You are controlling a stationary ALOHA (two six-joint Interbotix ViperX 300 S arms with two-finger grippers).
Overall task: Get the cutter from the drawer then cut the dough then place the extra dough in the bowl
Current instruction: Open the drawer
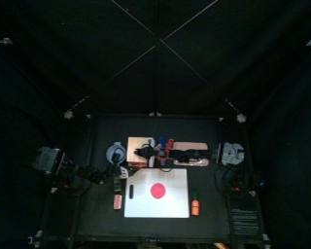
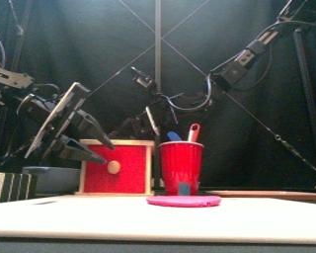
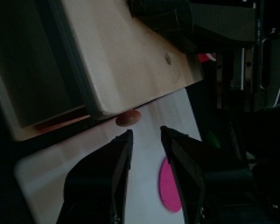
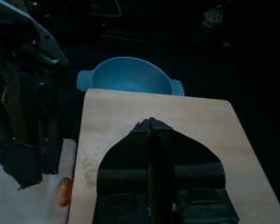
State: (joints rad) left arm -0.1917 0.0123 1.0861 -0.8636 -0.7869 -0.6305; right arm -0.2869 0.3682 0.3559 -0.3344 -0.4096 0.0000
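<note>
Pink dough disc (image 2: 184, 201) lies flat on the white cutting board (image 2: 68, 212), just in front of the red cup (image 2: 181, 168) that holds two toy knives. The left gripper (image 3: 145, 133) is open a little and holds nothing. Its tips are right by the small knob (image 3: 129, 116) on the red drawer front (image 2: 131, 178). The right gripper (image 4: 152, 122) is closed tight with nothing in it, above the top of the wooden box (image 4: 201, 131). The blue-grey bowl (image 4: 129, 77) sits just beside the box.
</note>
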